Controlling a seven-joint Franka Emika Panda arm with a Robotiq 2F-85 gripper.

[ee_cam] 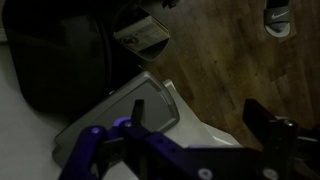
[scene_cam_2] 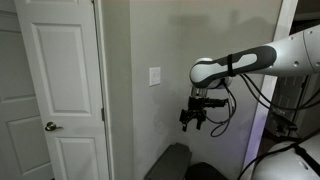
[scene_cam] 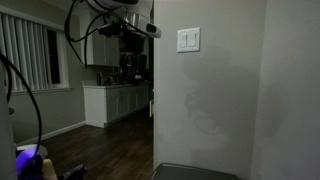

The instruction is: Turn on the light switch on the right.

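The white wall plate (scene_cam: 188, 40) holds two narrow vertical paddles; the light switch (scene_cam: 193, 40) is the right-hand one. The plate also shows at a slant in an exterior view (scene_cam_2: 154, 76), where the paddles cannot be told apart. My gripper (scene_cam_2: 195, 120) hangs from the arm, points down at the floor and is open and empty. It is to the side of the plate, lower than it and clear of the wall. The wrist view shows both dark fingers of my gripper (ee_cam: 200, 115) spread over the floor; the switch is out of that view.
A white door (scene_cam_2: 60, 90) with a knob stands beside the switch wall. A dark seat-like object (scene_cam_2: 180, 165) sits low by the wall. White kitchen cabinets (scene_cam: 115, 100) are in the back room. A black bag (ee_cam: 60, 60) and a wood floor (ee_cam: 220, 50) lie below my gripper.
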